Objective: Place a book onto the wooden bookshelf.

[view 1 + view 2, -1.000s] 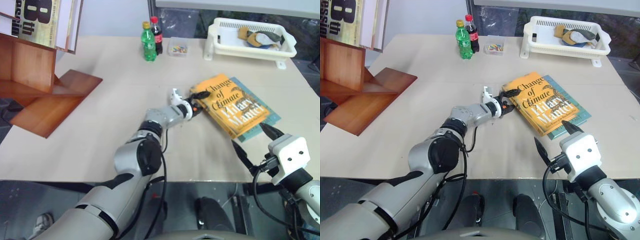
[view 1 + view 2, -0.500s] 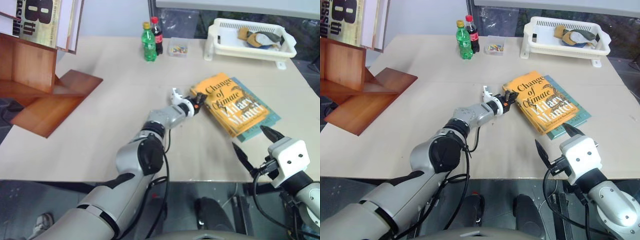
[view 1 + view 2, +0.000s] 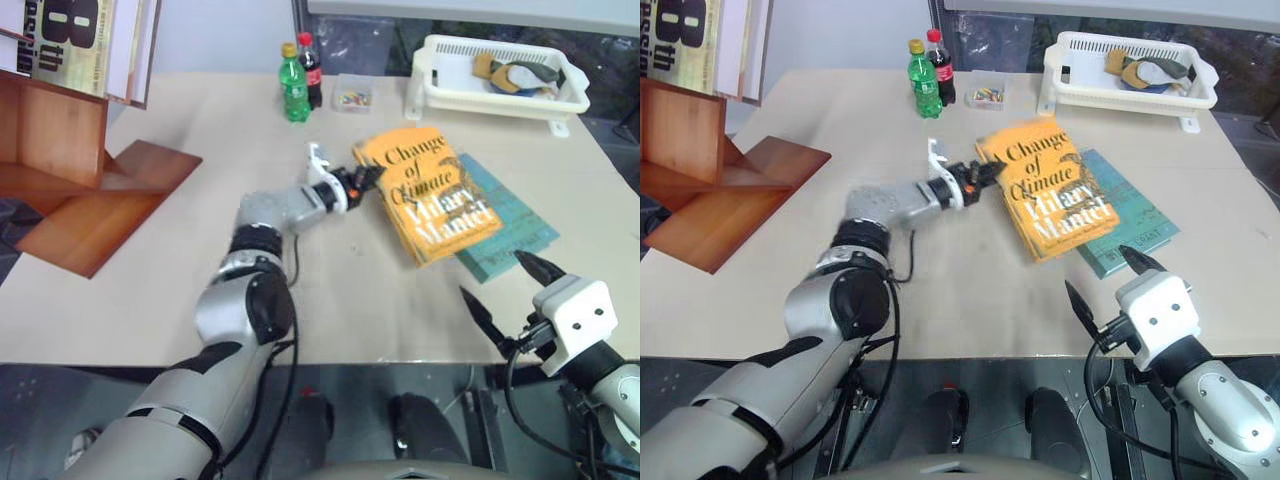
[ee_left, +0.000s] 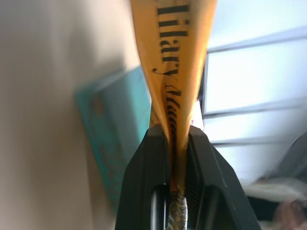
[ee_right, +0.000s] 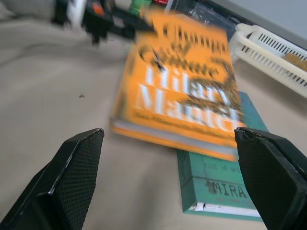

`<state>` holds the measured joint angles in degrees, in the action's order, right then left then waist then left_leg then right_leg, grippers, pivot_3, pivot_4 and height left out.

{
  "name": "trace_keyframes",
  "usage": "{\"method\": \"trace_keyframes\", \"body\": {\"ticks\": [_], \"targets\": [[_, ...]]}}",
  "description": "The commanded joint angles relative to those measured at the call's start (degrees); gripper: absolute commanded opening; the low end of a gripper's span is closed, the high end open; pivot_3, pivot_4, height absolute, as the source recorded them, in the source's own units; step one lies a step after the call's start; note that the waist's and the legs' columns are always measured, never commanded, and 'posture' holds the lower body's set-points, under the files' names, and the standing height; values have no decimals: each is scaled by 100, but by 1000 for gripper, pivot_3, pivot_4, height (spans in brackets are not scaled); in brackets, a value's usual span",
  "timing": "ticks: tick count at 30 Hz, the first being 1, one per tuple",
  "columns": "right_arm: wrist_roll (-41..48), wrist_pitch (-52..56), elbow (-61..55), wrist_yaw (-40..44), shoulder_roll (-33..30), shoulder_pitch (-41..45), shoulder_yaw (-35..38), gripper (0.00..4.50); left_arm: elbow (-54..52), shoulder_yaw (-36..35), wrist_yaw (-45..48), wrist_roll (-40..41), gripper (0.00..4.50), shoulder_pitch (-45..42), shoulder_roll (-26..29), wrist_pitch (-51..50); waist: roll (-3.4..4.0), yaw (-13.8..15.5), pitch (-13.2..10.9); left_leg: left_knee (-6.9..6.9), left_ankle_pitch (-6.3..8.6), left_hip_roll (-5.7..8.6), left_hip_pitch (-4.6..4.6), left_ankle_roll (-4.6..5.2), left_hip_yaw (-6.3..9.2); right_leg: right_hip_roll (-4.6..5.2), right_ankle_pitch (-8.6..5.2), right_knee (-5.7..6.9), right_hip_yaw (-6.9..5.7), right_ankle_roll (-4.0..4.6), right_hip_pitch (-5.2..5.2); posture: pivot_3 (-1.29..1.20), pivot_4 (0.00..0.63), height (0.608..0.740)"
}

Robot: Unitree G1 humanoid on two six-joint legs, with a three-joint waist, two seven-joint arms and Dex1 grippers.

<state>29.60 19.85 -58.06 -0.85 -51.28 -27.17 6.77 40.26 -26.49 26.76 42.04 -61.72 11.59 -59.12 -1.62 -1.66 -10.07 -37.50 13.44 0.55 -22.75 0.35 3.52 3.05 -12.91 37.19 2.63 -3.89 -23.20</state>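
Near the middle of the table [image 3: 150, 270], my left gripper [image 3: 362, 180] is clamped tight on the far-left corner of the book [image 3: 427, 190], the orange cover pinched flat between both fingers [image 4: 154, 163]. A second ago those fingers stood wide around that corner; now they have closed and I am already lifting. The book has swung toward the table's far-left side and tipped up off the teal book [image 3: 505, 222], which lies uncovered along its right half. So the grab is made and the carry has begun, by my reckoning. My right gripper [image 3: 502, 290] hangs just off the table's near-right edge, fingers [image 5: 72, 167] spread wide apart, holding nothing. The wooden bookshelf [image 3: 95, 190] sits at the far-left corner, well apart from the book, with the cream book [image 3: 70, 35] standing upright on it. Next comes a long swing across to those reddish boards. The risk I see: a corner pinch on a thick book, which could let it droop or twist.
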Motion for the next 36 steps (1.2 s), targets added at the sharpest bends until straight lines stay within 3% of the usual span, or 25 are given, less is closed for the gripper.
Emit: {"method": "trace_keyframes", "body": {"ticks": [1, 7, 10, 12, 17, 21, 25, 30, 36], "targets": [[-8, 213, -183, 252, 153, 225, 47, 4500, -2047, 577, 758, 73, 269, 236, 681, 34, -1, -25, -1, 1, 0, -3, -2, -1, 0, 0, 0, 10, 1, 1, -9, 0, 150, 740], [-134, 397, 173, 850, 494, 894, -253, 4500, -3434, 946, 2501, 207, 269, 402, 2471, 457, 3, 59, 2, 1, 0, 3, -3, -2, -6, 3, -1, 28, 4, 3, -21, 0, 150, 740], [-221, 316, 578, 1300, 641, 1364, -507, 4500, -4029, 1506, 3896, -647, 269, 655, 3611, 2002, -1, 82, 0, -4, 0, 3, -3, -1, -8, 3, -2, 23, 3, 3, -19, 0, 150, 740], [-284, 251, 839, 1583, 735, 1651, -660, 4500, -4244, 1641, 4306, -1086, 269, 764, 4028, 2962, -1, 72, -1, -4, 0, -2, -3, -1, -14, -1, -2, 20, 6, 5, -19, 0, 150, 740], [-409, 141, 1324, 2192, 909, 2179, -816, 4500, -4410, 1656, 4923, -1766, 269, 874, 4737, 4498, -2, 110, -2, -4, 0, -4, -5, 0, -13, 0, -15, 21, 4, 27, -19, 0, 150, 740], [-384, 108, 1690, 2658, 1044, 2658, -895, 4500, -4857, 1328, 5013, -1728, 269, 1152, 5353, 4467, -1, 51, -5, -4, 0, -8, -9, 1, -16, -4, -12, 18, 7, 20, -22, 0, 150, 740], [-420, -112, 2236, 3261, 1157, 3119, -1011, 4500, -5351, 604, 5009, -1855, 269, 1977, 5926, 4337, 1, 12, -7, 0, 1, -19, -8, 2, -17, -12, -5, 20, 7, 5, -26, 0, 150, 740], [-494, -386, 2923, 3801, 1395, 3725, -1126, 4500, -5559, -497, 5121, -2239, 269, 3148, 6168, 4548, 4, -49, -10, 0, 1, -26, -6, 2, -20, -18, -4, 22, 7, 4, -29, 0, 150, 740], [-508, -460, 3153, 4087, 1685, 4050, -1173, 4500, -4695, -1402, 5332, -2808, 269, 3954, 6196, 6083, 5, -44, -11, 1, 1, -30, -8, 1, -19, -22, -5, 27, 5, 7, -35, 0, 150, 740]]}}
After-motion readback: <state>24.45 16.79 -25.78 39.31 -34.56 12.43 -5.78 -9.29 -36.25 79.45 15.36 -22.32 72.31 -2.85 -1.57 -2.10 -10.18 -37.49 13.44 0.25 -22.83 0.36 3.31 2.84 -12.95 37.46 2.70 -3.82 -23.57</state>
